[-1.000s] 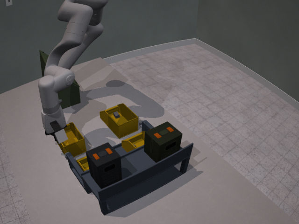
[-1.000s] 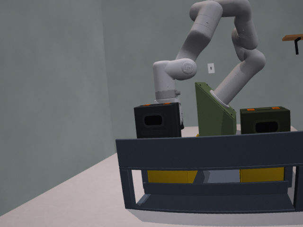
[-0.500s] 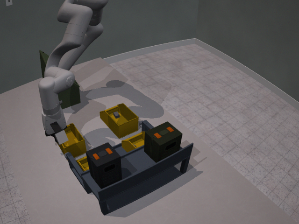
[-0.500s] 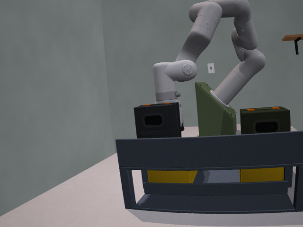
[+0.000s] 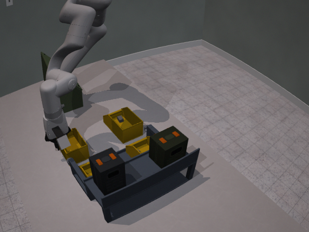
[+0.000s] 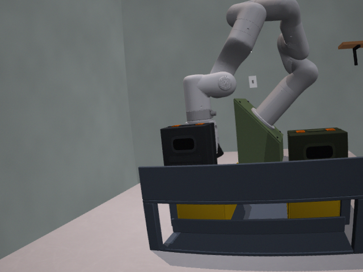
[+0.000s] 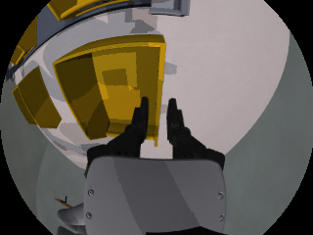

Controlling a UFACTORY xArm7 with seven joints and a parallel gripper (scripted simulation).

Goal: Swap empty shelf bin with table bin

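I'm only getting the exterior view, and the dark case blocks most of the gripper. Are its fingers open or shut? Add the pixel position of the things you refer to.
Observer: The wrist view shows the gripper (image 5: 57,148) (image 6: 219,151) (image 7: 157,106) open, its fingers parted, with a side wall of the nearby yellow bin (image 5: 81,154) (image 7: 119,93) visible in the gap.

Operator: And the other yellow bin on the table, anything in it?

Observer: Yes. In the top view, a small grey block (image 5: 120,118) lies inside that bin (image 5: 131,132) (image 7: 36,100).

Grey-green walls (image 5: 149,27) (image 6: 67,73) meet in a corner here, a pale strip (image 5: 159,50) runs along the bottom, the floor (image 5: 212,87) has speckled square tiles, and shadows fall over the pale table top (image 5: 199,204) (image 6: 88,234) (image 7: 230,59)
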